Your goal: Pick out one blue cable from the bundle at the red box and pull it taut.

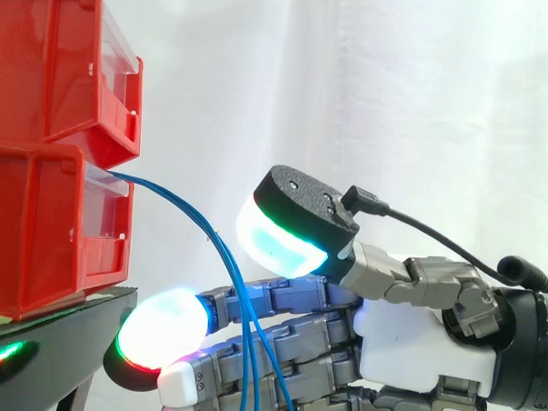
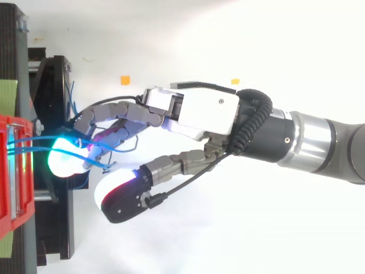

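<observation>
Stretched out from the right, the hand (image 1: 413, 344) is open. Its fingers (image 1: 279, 301) lie almost straight and point left at the red box (image 1: 46, 223). The thumb (image 1: 296, 220) is held up and away from them, so nothing is pinched yet.

The blue cables (image 1: 187, 211) come out of the front of the box. They bend to the right and then drop down across the fingers. From above, the cables (image 2: 40, 138) run from the box (image 2: 14, 171) to the hand (image 2: 199, 111) and loop in among the fingers near the glowing pads (image 2: 65, 160). I cannot tell if one cable sits between two fingers or just lies on them.

A few things could go wrong, I think. The cables run very close together, so if the thumb comes down now it may grab two or three, not one. The loop by the pads could catch on a finger and drag the whole bunch along. A thin cable may also slide off the round, smooth pads when the hand pulls. The box sits at the edge of the black stand (image 1: 59, 342), so a hard tug could tip it or slide it off.
</observation>
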